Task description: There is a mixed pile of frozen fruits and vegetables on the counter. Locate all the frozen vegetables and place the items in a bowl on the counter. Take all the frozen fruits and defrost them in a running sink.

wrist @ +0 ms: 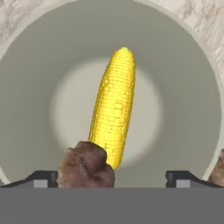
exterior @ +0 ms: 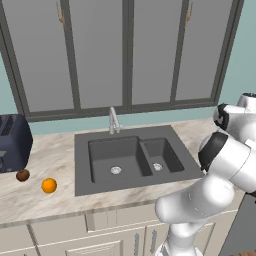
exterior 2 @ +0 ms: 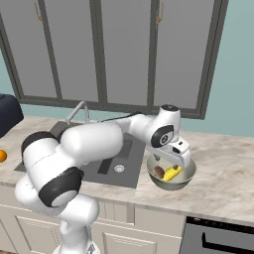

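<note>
the arm reached from the base out to the right of the sink [exterior 2: 106, 163], its forearm folded forward and the wrist turned down so that the gripper [exterior 2: 174, 166] hung straight over the grey bowl [exterior 2: 186, 178], low at its rim. in the hand view the gripper [wrist: 112, 178] looked down into the bowl [wrist: 192, 87], and its two dark fingertips [wrist: 41, 178] stood wide apart with nothing between them, so the jaws were open and held nothing.

the bowl sat on the worktop [exterior 2: 228, 183] just right of the sink, near the front edge. inside it lay a yellow corn cob [wrist: 114, 109] across the middle of the floor, and a lumpy brown item [wrist: 86, 165] touched the cob's near end; what kind of vegetable it was could not be told. the right base view showed the same two things as a yellow piece [exterior 2: 172, 173] beside a brown one [exterior 2: 158, 171], partly covered by the hand. a brown patch at the hand view's right edge was cut off and could not be made out.

the left base view showed the other end of the worktop [exterior: 30, 200]: an orange [exterior: 49, 185] and a small brown fruit [exterior: 22, 175] lay apart near the left edge, in front of a dark toaster [exterior: 14, 142]. there the sink [exterior: 132, 157] was dry under its faucet [exterior: 114, 120], and the arm's elbow blocked the right side, hiding the bowl.
</note>
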Robot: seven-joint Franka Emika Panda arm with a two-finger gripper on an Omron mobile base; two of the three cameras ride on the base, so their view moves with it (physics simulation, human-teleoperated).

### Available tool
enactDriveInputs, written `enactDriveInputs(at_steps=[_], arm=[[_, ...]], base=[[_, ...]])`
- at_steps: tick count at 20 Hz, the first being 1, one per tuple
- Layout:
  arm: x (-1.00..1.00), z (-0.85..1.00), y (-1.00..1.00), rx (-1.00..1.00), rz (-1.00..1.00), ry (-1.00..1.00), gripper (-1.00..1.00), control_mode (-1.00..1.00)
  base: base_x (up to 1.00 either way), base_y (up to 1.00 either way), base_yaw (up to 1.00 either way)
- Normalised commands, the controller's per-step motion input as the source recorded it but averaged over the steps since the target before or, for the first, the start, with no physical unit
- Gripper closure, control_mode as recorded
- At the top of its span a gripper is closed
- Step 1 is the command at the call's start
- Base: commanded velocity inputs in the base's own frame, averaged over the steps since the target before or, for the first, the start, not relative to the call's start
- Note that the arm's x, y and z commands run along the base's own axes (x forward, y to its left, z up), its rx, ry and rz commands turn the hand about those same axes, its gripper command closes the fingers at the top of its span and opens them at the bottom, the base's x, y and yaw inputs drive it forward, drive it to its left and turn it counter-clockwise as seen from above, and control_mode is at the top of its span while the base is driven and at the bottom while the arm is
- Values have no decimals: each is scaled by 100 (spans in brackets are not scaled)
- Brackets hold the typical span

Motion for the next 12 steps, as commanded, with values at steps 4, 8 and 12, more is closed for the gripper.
enactDriveInputs(at_steps=[4,8,12], arm=[[-23,45,12,0,1,-5,-100,-100],[-27,42,11,2,4,-6,-100,-100],[-15,36,15,5,5,-5,-100,-100]], base=[[0,0,0],[0,0,0],[0,0,0]])
